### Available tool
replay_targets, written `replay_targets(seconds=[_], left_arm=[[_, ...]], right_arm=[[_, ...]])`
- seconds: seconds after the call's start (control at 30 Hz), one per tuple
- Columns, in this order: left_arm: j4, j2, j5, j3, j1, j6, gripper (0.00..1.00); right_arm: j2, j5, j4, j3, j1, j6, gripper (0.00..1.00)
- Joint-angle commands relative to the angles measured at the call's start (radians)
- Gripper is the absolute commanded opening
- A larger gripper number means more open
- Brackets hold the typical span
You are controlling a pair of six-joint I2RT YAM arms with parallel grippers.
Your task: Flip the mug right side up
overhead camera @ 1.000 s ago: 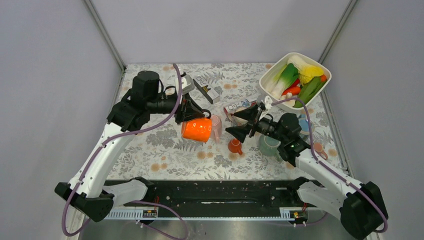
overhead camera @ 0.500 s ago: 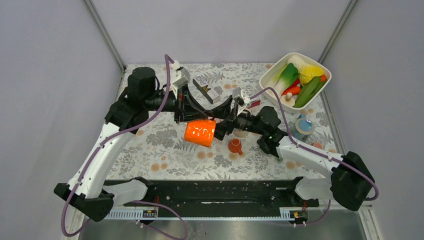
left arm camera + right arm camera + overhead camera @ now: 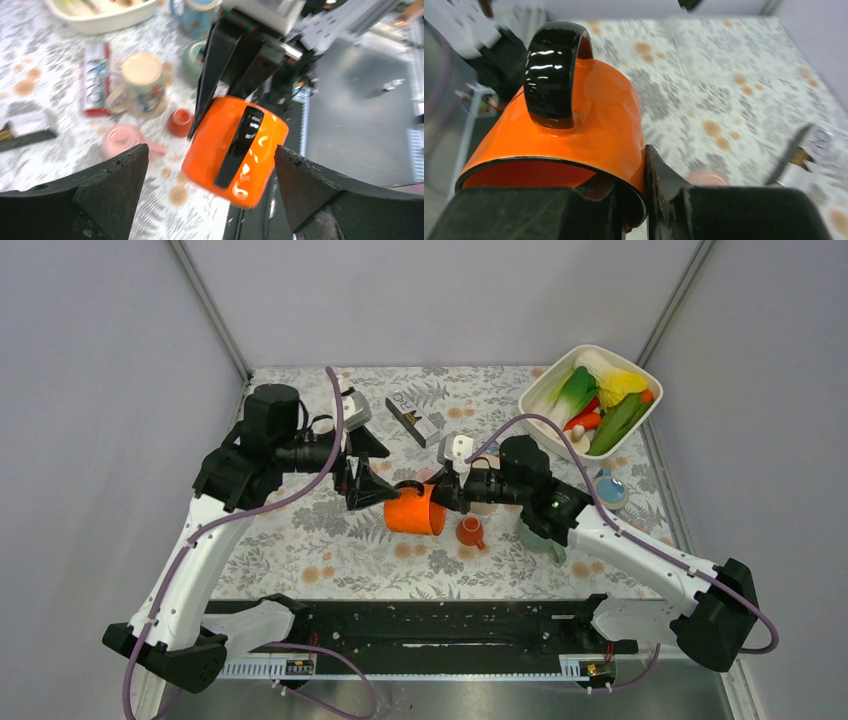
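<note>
The orange mug [image 3: 415, 510] with a black handle hangs on its side above the middle of the table, its mouth turned toward the right arm. My right gripper [image 3: 443, 495] is shut on the mug's rim [image 3: 589, 125], one finger inside the mouth and one outside; in the right wrist view the right gripper [image 3: 644, 155] pinches the wall below the handle. My left gripper [image 3: 365, 485] stands open just left of the mug's base. In the left wrist view the mug [image 3: 235, 147] sits between the spread fingers of the left gripper [image 3: 210, 150] without touching them.
A white bowl [image 3: 532, 405] of toy vegetables stands at the back right. A small orange cup [image 3: 469, 531] and a green cup [image 3: 540, 535] sit under the right arm. A blue cup [image 3: 607, 487], a black and white box [image 3: 413, 417] and a pink cup [image 3: 122, 140] lie nearby.
My left gripper opened, let go of the mug and drew back slightly to the left. My right gripper reached in and shut on the mug's rim, and the mug dropped slightly.
</note>
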Motion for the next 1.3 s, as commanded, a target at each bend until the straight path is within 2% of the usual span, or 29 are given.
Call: replay_targets(seconds=[0.0, 0.2, 0.37, 0.5, 0.67, 0.87, 0.93, 1.03, 1.13, 1.27], left_arm=[[-0.129, -0.087, -0.229, 0.063, 0.006, 0.189, 0.99], [-0.099, -0.073, -0.445, 0.057, -0.040, 0.075, 0.99], [-0.093, -0.030, -0.463, 0.008, -0.089, 0.033, 0.87], [-0.119, -0.049, -0.426, -0.072, -0.184, 0.140, 0.82], [0.025, -0.202, -0.412, -0.246, -0.228, 0.328, 0.82], [0.095, -0.212, -0.424, -0.285, -0.228, 0.252, 0.86], [0.091, -0.218, -0.448, -0.255, -0.216, 0.177, 0.90], [0.081, -0.247, -0.476, -0.231, -0.206, 0.050, 0.95], [0.069, -0.297, -0.512, -0.224, -0.204, 0.013, 0.95], [0.052, -0.322, -0.737, -0.184, -0.200, -0.015, 0.95]], right_arm=[[-0.030, 0.158, -0.537, 0.200, 0.007, -0.531, 0.00], [0.047, 0.260, -0.721, 0.323, 0.064, -0.820, 0.00], [0.076, 0.263, -0.767, 0.357, 0.093, -1.098, 0.00], [0.127, 0.277, -0.872, 0.457, 0.100, -1.194, 0.00], [0.204, 0.277, -0.958, 0.582, 0.099, -1.279, 0.00], [0.263, 0.253, -0.990, 0.665, 0.100, -1.312, 0.00], [0.271, 0.266, -0.984, 0.681, 0.100, -1.288, 0.00], [0.323, 0.323, -0.915, 0.784, 0.099, -0.949, 0.00], [0.442, 0.431, -0.989, 0.994, 0.099, -0.700, 0.00], [0.565, 0.589, -1.024, 1.185, 0.098, -0.381, 0.00]])
